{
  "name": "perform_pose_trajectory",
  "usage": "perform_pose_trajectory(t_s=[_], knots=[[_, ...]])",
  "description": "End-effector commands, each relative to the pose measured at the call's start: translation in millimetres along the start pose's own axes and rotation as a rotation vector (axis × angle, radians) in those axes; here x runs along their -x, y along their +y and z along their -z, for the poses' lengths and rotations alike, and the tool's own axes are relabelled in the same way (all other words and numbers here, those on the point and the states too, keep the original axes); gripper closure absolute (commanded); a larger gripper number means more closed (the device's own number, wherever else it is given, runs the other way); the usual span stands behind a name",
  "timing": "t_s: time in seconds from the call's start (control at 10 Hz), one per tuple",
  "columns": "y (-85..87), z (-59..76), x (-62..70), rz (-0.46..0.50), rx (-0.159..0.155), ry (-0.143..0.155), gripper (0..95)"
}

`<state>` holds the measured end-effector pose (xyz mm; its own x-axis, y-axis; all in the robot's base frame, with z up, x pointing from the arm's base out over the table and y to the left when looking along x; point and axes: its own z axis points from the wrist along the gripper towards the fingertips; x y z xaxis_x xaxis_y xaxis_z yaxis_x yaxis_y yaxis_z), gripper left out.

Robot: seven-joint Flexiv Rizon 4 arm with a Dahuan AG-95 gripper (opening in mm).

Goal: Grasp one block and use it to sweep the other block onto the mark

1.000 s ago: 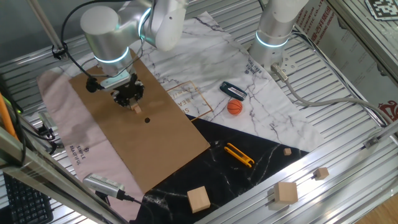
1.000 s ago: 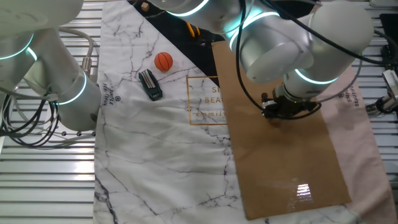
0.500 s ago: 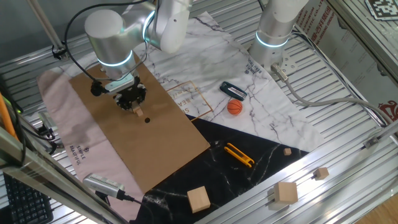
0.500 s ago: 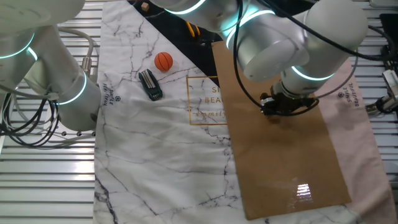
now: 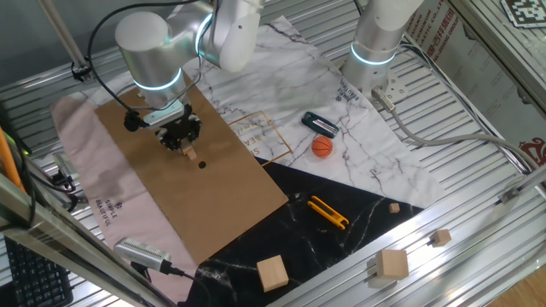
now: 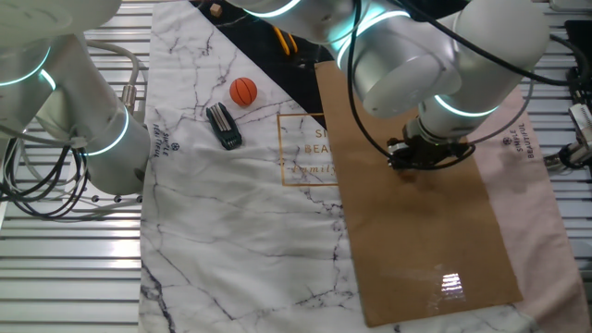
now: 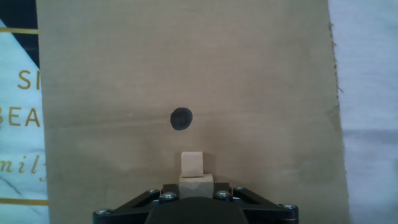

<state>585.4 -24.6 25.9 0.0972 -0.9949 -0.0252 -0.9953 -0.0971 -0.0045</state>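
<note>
In the hand view my gripper (image 7: 196, 186) is shut on one tiny tan cube (image 7: 196, 184), held low over the brown cardboard (image 7: 261, 93). The other tiny tan cube (image 7: 192, 163) lies on the cardboard right in front of the held one, touching or nearly touching it. The black round mark (image 7: 181, 118) is a short way beyond it, slightly left. In one fixed view the gripper (image 5: 185, 147) is over the cardboard with a cube (image 5: 192, 154) at its tip and the mark (image 5: 202, 165) just past it. In the other fixed view the gripper (image 6: 407, 166) hides both cubes.
An orange ball (image 5: 322, 147) and a black clip (image 5: 320, 124) lie on the marbled cloth. A yellow tool (image 5: 328, 211) lies on the black sheet. Larger pale wooden cubes (image 5: 272, 273) (image 5: 392, 263) sit near the front edge. A second arm's base (image 5: 374, 51) stands at the back.
The gripper has moved a little toward the mark with its cube, and the loose cube in front now sits closer to the mark.
</note>
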Motion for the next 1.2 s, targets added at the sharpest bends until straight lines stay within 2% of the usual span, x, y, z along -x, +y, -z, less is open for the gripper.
perform_pose_trajectory(t_s=[0.1, 1.2], knots=[[-0.1, -0.2, 0.6, 0.001, 0.0, -0.003, 95.0], [-0.7, 0.0, 10.5, -0.007, 0.001, -0.007, 95.0]])
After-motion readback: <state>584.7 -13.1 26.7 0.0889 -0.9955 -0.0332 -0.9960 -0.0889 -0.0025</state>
